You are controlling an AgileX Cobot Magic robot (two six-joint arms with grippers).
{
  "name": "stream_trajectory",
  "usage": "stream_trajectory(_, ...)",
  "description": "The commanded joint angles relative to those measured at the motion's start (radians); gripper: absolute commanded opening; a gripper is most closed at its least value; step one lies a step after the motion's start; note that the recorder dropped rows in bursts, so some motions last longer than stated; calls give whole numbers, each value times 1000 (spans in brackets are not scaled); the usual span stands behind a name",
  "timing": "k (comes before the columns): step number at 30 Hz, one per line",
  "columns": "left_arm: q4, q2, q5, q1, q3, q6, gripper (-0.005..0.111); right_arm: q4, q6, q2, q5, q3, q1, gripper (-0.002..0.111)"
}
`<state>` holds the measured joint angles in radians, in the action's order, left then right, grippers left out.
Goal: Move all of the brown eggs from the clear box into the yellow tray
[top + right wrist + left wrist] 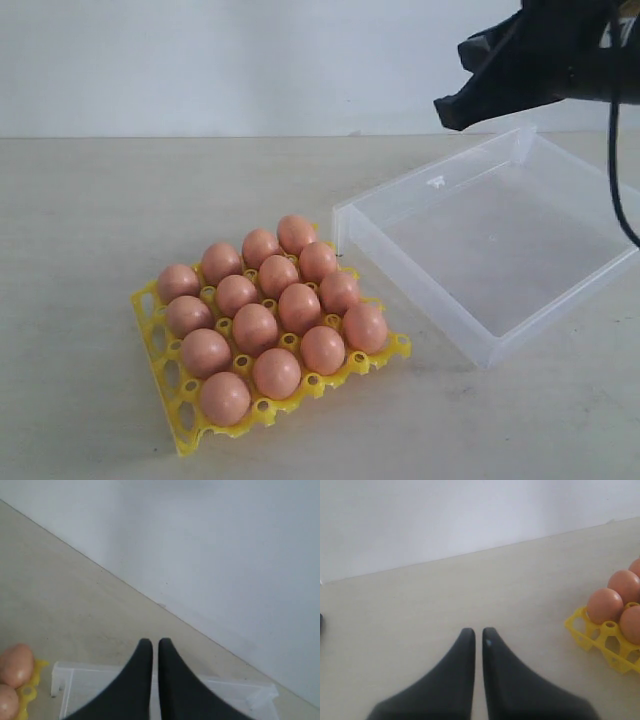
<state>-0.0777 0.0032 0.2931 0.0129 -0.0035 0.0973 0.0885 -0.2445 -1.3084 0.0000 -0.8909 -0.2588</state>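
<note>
You have all the brown eggs (pixel 277 372) sitting in the yellow tray (pixel 396 346); the clear box (pixel 410 285) beside it looks empty. The left gripper (pixel 475 632), over the bare table (pixel 420 605), and the right gripper (pixel 151 642), above the box, both have their jaws together, holding nothing. The job looks done; the next move is only to pull both away.

**A:** Bright, even light in the exterior view: table (pixel 90 250) pale, wall (pixel 200 60) almost white.

**B:** Shadows are soft. There's a faint one by the tray (pixel 186 432) at lower left and another under the box (pixel 410 290) front edge.

**A:** Eggs (pixel 255 328) show dull highlights on top, so the light is overhead. The arm (pixel 540 55) at upper right is a black silhouette.

**B:** Wrist views look hazier. The left gripper (pixel 478 631) blurs towards the bottom edge, and so does the right gripper (pixel 155 641).
</note>
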Motion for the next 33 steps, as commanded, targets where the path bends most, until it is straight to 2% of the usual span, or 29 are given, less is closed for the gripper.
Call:
stream_trajectory(1, 2, -3, 0, 8, 3, -3, 4, -8, 117, 118, 122, 1, -1, 0)
stream_trajectory(3, 2, -3, 0, 8, 3, -3, 4, -8, 144, 175, 73, 35, -1, 0)
stream_trajectory(8, 2, -3, 0, 8, 3, -3, 4, -8, 217, 346, -229, 200, -1, 0)
stream_trajectory(11, 2, -3, 0, 8, 3, -3, 4, -10, 271, 456, -294, 278, -1, 0)
stream_trajectory(19, 2, -3, 0, 8, 3, -3, 4, -10, 327, 776, -204, 440, -1, 0)
stream_trajectory(23, 2, -3, 0, 8, 3, -3, 4, -10, 327, 994, 44, 514, -1, 0)
stream_trajectory(26, 2, -3, 0, 8, 3, -3, 4, -14, 332, 993, -20, 632, -1, 0)
stream_trajectory(29, 2, -3, 0, 8, 3, -3, 4, -69, 403, 943, -306, 772, -1, 0)
stream_trajectory(33, 2, -3, 0, 8, 3, -3, 4, -89, 393, 862, -306, 853, -1, 0)
